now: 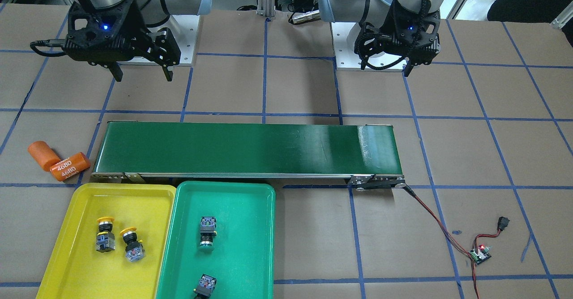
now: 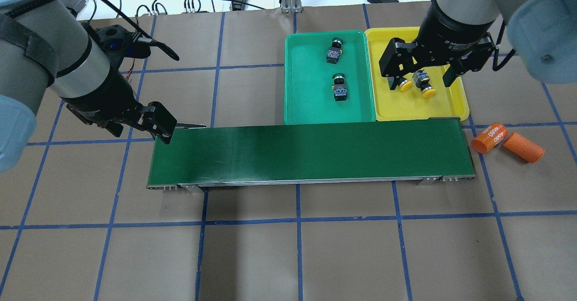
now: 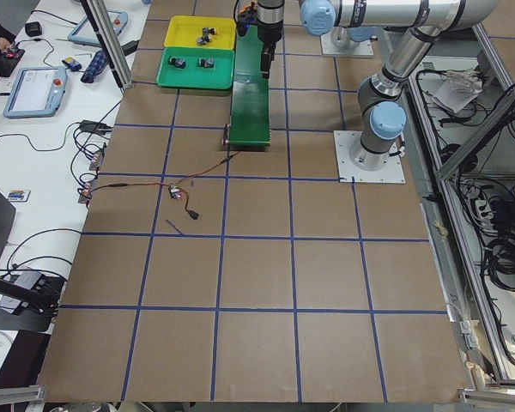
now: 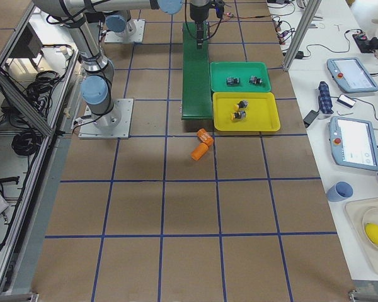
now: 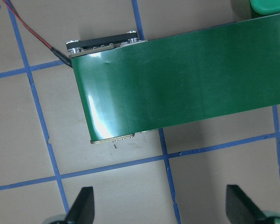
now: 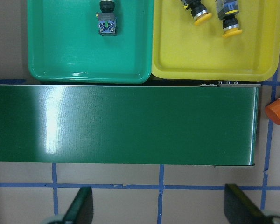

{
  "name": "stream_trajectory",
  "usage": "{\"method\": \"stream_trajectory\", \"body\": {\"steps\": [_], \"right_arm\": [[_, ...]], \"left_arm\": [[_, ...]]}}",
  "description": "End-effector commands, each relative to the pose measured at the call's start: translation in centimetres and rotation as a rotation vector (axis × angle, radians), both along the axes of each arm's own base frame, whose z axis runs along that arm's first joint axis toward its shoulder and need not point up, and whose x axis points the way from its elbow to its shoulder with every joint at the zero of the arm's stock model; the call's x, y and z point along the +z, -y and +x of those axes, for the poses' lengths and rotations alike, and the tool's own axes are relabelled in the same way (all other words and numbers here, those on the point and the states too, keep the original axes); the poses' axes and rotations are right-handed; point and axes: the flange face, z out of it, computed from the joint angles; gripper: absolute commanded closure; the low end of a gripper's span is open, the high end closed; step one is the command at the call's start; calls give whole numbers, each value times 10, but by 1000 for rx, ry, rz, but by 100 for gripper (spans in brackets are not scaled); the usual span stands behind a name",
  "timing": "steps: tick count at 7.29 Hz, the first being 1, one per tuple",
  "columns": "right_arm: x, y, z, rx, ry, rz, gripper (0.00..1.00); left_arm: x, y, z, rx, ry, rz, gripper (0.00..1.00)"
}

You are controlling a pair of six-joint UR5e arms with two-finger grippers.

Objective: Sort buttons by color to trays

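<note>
Two yellow-capped buttons [image 1: 105, 234] [image 1: 132, 244] lie on their sides in the yellow tray [image 1: 80, 196]. Two green-capped buttons [image 1: 207, 232] [image 1: 205, 285] lie in the green tray [image 1: 264, 227] beside it. My right gripper [image 1: 143, 75] [image 6: 161, 205] hangs high over the belt near its tray end, open and empty; its wrist view looks down on both trays. The left gripper [image 2: 139, 132] hovers above the belt's other end, also open with nothing in it [image 5: 161, 205].
A long dark green conveyor belt [image 1: 246, 149] with nothing on it runs across the table behind the trays. Two orange cylinders marked 4680 [image 1: 69, 167] lie off its end near the yellow tray. A small controller board [image 1: 480, 254] with red and black wires sits at the belt's other end.
</note>
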Motion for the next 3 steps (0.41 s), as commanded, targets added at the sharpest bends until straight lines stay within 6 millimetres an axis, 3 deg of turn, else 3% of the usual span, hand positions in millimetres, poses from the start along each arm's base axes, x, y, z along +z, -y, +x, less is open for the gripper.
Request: {"method": "stream_trajectory", "body": {"steps": [1, 3], "right_arm": [[-1, -1, 0, 2, -4, 3, 0], [-4, 0, 0, 1, -4, 13, 0]], "left_arm": [[-3, 2, -1, 4, -2, 5, 0], [0, 2, -2, 4, -3, -1, 0]]}}
